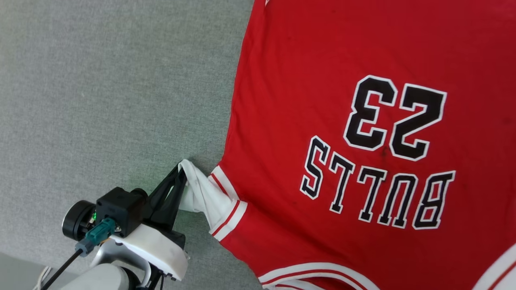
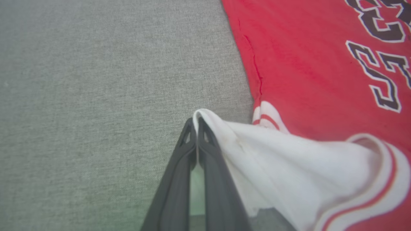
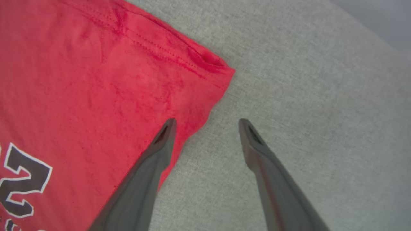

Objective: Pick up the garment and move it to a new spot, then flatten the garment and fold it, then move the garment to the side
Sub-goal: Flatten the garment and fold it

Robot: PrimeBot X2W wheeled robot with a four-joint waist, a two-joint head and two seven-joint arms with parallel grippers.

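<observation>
One grey fabric surface (image 1: 100, 80) is covered at the right by the red Bulls jersey (image 1: 363, 48), laid flat with its print upward. Its white sleeve (image 1: 201, 193) is pinched and lifted by the closed left gripper (image 2: 196, 120). The right gripper (image 3: 207, 121) is spread wide across the jersey's edge near the hem corner, with nothing held.

The garment (image 1: 363, 121) runs off the head view's top, right and bottom edges. Its white sleeve (image 2: 289, 166) covers part of the left gripper (image 2: 196, 120); we cannot tell how much cloth is pinched. A blurred grey corner (image 3: 385, 19) is perhaps floor.
</observation>
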